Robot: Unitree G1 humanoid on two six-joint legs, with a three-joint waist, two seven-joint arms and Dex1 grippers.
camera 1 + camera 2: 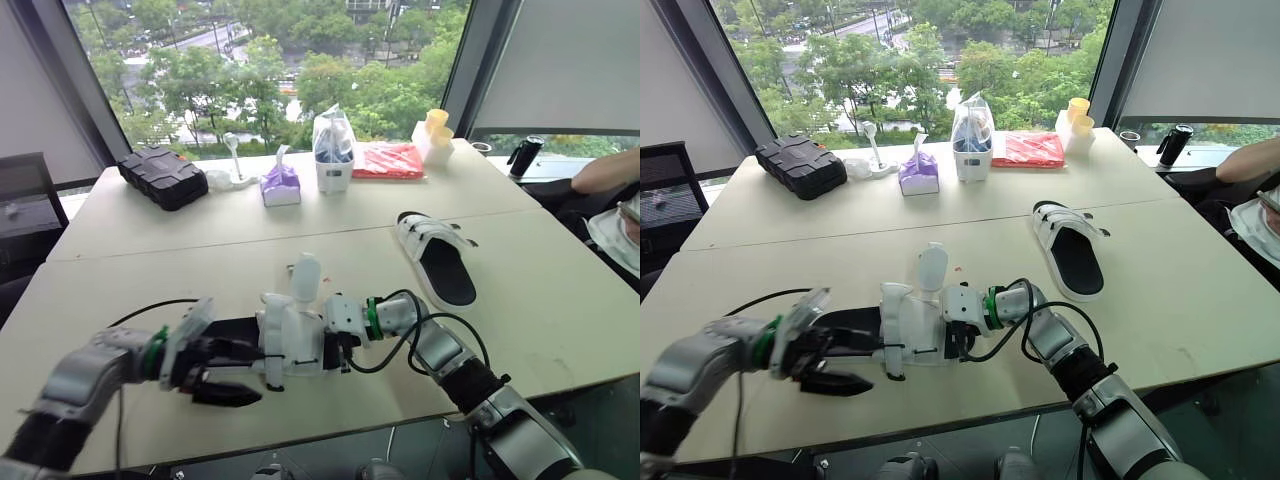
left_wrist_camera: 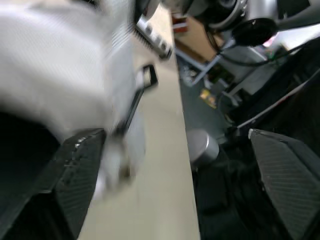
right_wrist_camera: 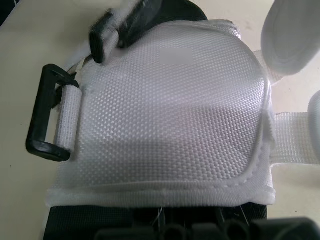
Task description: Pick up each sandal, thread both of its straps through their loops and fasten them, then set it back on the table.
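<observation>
near sandal (image 2: 55, 70) a white blur in the left wrist view, its white upper (image 3: 170, 115) covering whatever lies beneath, person's arm (image 1: 608, 170) cut off at the right edge of both eye views

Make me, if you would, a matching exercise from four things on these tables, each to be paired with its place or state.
Things:
1. near sandal
2. far sandal
3. black case
4. red packet

Places or states:
A. beside the yellow cups
B. at the left end of the rear table
C. lying flat on the robot's right, apart from everything else
D. close to the near edge of the front table, one strap sticking up

Pairs: 1-D, 2-C, 3-B, 4-A.
</observation>
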